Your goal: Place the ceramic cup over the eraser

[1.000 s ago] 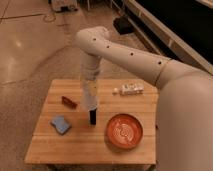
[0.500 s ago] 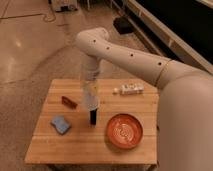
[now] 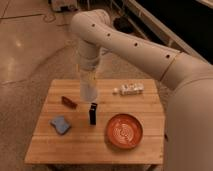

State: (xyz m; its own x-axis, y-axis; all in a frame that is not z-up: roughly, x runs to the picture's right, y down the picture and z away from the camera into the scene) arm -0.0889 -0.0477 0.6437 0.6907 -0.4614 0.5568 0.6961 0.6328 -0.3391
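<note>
Cup (image 3: 88, 91): white, tapered, no handle. We see it held up off the table (image 3: 140, 150) at the tip of the arm, hanging just above and a bit behind the eraser (image 3: 93, 113), not touching it as far as we can tell. Pincer (image 3: 88, 80) points straight down over the table's middle, closed tight on the cup; its tips are hard to tell apart from the cup itself.

Eraser stands upright, black, narrow, approx. center of table.

Left of it we see a reddish-brown block (image 3: 68, 102) lying flat, and nearer the front-left a blue pad (image 3: 60, 124). Orange plate (image 3: 124, 131) w/ pale swirl marks sits front-right, near the eraser but apart. White-labelled bottle (image 3: 129, 89) lies toward the back-right edge.

Arm (image 3: 150, 52) comes in from the right, bending over the table's back edge.
</note>
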